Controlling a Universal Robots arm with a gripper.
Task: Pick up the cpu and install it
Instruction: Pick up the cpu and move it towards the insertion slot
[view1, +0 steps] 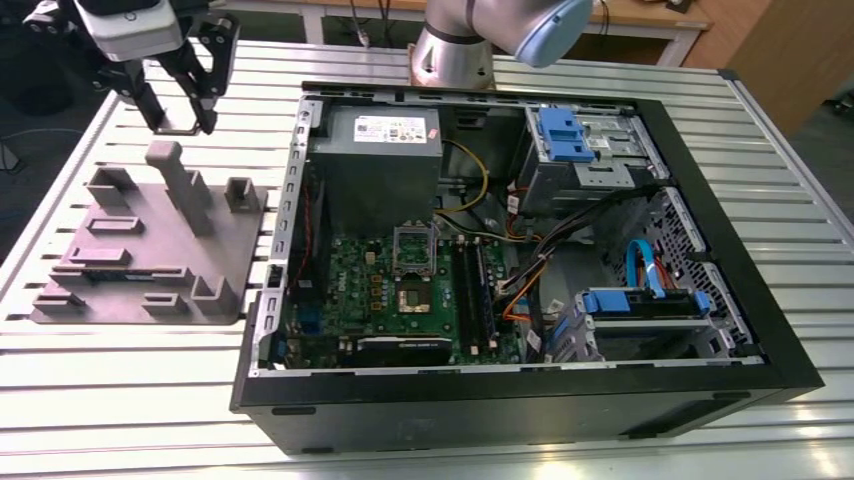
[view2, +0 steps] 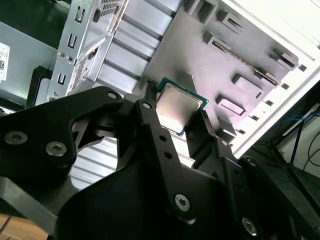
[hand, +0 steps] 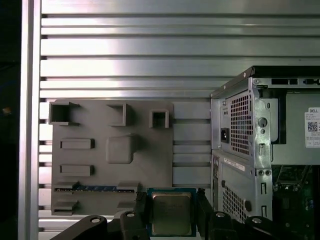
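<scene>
The cpu (hand: 171, 214), a small square chip with a silver-gray top and a dark green-blue rim, sits between the black fingers (hand: 141, 212) of my gripper (hand: 172, 216), which is shut on it. The second wrist view shows the cpu (view2: 178, 106) clamped the same way by my gripper (view2: 178, 112). In the exterior view my gripper (view1: 180, 118) hangs above the slatted table at the far left, beyond the gray fixture block (view1: 147, 250). The open cpu socket (view1: 415, 283) lies on the green motherboard (view1: 400, 300) inside the open computer case (view1: 534, 390), well to the exterior view's right of my gripper.
The gray fixture block carries a tall post (view1: 180, 185) and several small holders. Inside the case are a gray power-supply box (view1: 380, 150), blue drive brackets (view1: 567, 135) and loose cables (view1: 534, 260). The arm's base (view1: 454, 55) stands behind the case.
</scene>
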